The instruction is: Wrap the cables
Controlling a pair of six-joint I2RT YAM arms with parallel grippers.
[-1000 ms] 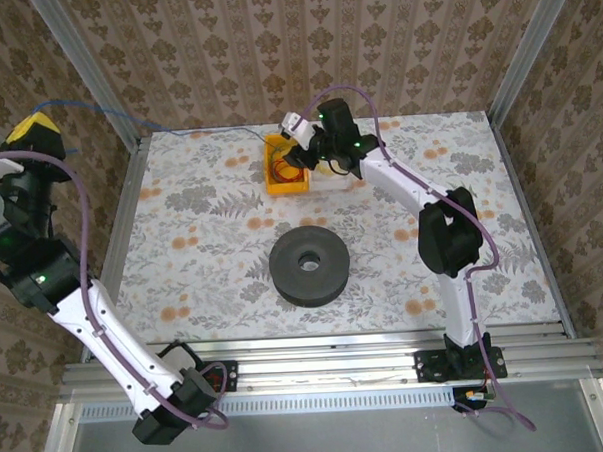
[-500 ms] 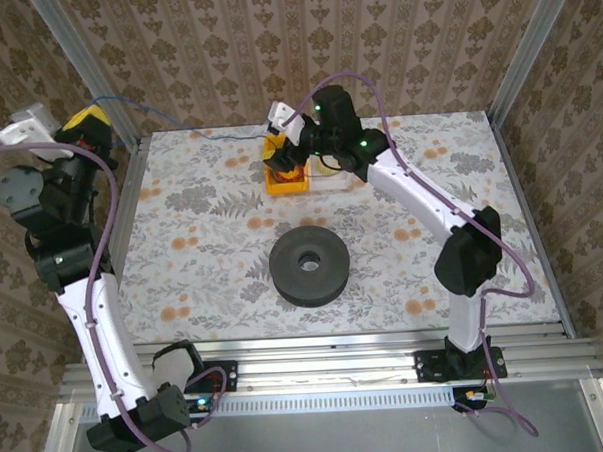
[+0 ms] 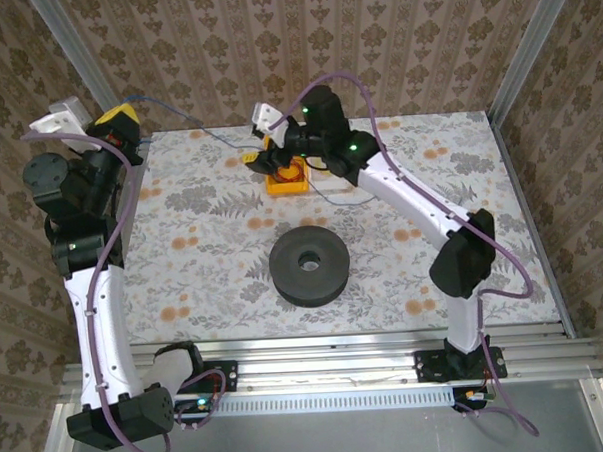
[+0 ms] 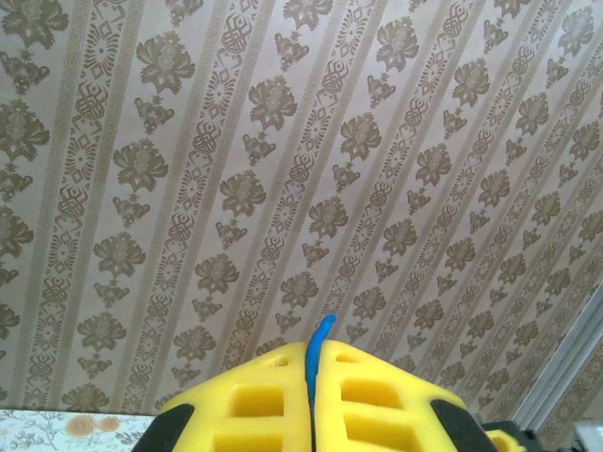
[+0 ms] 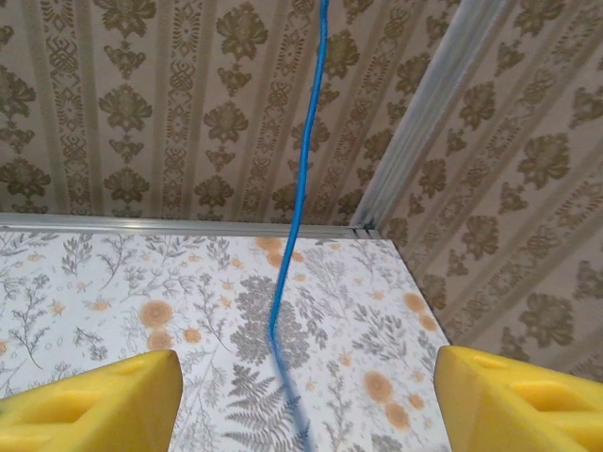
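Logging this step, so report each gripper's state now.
The left gripper is shut on the blue cable.
The right gripper is open; the blue cable runs between its jaws, ungripped.

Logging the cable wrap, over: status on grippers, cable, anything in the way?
Left gripper shut on thin blue cable. Right gripper open, cable strung between its yellow fingers. Black round spool sits mid-table, off the cable's line.
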